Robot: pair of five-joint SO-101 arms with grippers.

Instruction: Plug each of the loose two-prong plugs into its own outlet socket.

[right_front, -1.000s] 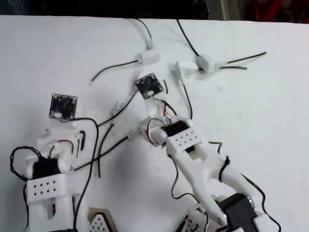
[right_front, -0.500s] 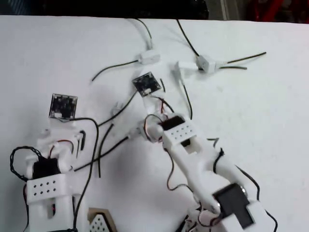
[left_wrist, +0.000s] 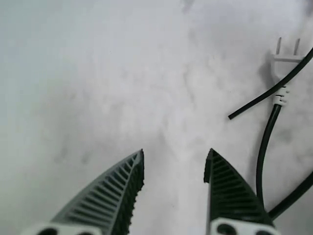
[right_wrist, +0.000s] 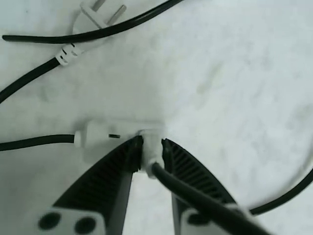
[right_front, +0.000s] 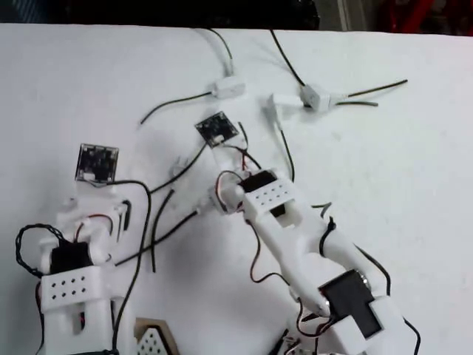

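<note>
Two-prong plug [right_wrist: 100, 13] lies loose on the white bench [right_front: 384, 192] with its prongs bare. Its black cord [right_wrist: 29, 78] trails away, and a second cord lies right against its body. Near it, the right tool [right_wrist: 152, 144] is clenched on a small white connector [right_wrist: 150, 133], whose end touches a white inline piece [right_wrist: 98, 135] that has its own cord. From above, a white socket block [right_front: 228, 87] sits at 12 o'clock from the right arm [right_front: 295, 237] and a second socket block [right_front: 316, 96] at 1 o'clock. Both are well apart from the arm, with another white plug [right_front: 272, 109] between them. Loose cords cross the bench in front of the arm. The left tool [left_wrist: 176, 154] is released, its fingers spread over bare bench, with a pronged plug [left_wrist: 286, 55] off to one side.
</note>
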